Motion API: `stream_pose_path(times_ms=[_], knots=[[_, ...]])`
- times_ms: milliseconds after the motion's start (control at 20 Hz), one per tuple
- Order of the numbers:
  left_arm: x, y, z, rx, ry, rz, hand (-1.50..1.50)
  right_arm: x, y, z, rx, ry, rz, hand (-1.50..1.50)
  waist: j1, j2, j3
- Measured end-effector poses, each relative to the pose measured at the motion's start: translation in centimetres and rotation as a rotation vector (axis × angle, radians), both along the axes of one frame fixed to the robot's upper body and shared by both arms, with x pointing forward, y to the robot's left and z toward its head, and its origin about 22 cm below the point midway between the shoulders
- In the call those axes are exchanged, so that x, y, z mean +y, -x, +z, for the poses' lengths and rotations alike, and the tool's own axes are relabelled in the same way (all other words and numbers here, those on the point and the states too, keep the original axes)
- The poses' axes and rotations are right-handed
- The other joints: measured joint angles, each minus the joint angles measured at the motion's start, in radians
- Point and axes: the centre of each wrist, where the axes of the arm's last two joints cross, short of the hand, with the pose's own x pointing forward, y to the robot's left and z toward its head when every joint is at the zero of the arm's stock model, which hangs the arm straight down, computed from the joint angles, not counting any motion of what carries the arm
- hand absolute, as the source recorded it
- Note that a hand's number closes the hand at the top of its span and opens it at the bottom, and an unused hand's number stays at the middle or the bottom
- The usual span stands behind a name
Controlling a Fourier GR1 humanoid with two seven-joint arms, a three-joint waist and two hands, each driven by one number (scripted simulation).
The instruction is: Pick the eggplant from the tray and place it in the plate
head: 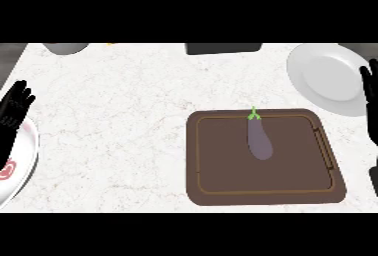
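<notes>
Eggplant (259, 139) lies lengthwise on the brown tray (221, 190), stem toward the far rim, untouched. White plate (325, 75) sits beyond the tray's far right corner. Right hand (368, 85) and left hand (15, 106) rest open, fingers straight (holding nothing). No writing legible.

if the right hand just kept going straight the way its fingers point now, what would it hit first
Probably nothing on the counter. The right hand rests open at the view's right edge, fingers pointing toward the far side, overlapping the white plate's right rim. Whether it touches that rim is unclear. The eggplant on the tray lies off that line.
</notes>
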Motion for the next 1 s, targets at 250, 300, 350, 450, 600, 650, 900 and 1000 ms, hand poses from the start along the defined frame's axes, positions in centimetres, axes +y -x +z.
stream_pose_path(times_ms=[250, 300, 350, 450, 600, 650, 900, 1000], knots=[[-3.3, 0.0, -3.8, 0.161, 0.114, -0.027, 0.0, -0.8, -2.5, -0.2, 0.228, 0.019, 0.086, 1.5, 0.078, 0.02, -0.011], [-4.3, 0.2, -4.7, 0.203, 0.149, -0.035, 0.0, -0.9, -2.9, -0.3, 0.286, 0.027, 0.113, 1.5, 0.097, 0.029, -0.012], [-5.2, 0.1, -4.9, 0.212, 0.172, -0.062, 0.0, -1.3, -2.7, -0.2, 0.337, 0.141, 0.139, 1.5, 0.115, 0.04, -0.019], [-6.9, 0.5, -6.4, 0.287, 0.23, -0.081, 0.0, -2.8, -2.8, -0.7, 0.483, 0.277, 0.103, -1.5, 0.133, 0.047, -0.021], [-9.4, 0.9, -8.4, 0.388, 0.291, -0.083, 0.0, -4.2, -4.1, -1.3, 0.619, 0.327, 0.041, -1.5, 0.135, 0.034, -0.017], [-10.2, 1.0, -8.8, 0.411, 0.306, -0.083, 0.0, -4.7, -4.7, -1.3, 0.645, 0.324, 0.035, -1.5, 0.134, 0.029, -0.016], [-12.7, 1.1, -9.5, 0.474, 0.339, -0.061, 0.0, -5.6, -7.4, -1.7, 0.714, 0.32, 0.105, -1.5, 0.116, 0.01, -0.013], [-13.2, 1.2, -9.8, 0.476, 0.343, -0.052, 0.0, -6.2, -8.3, -0.8, 0.74, 0.341, 0.143, -1.5, 0.111, 0.005, -0.012]])
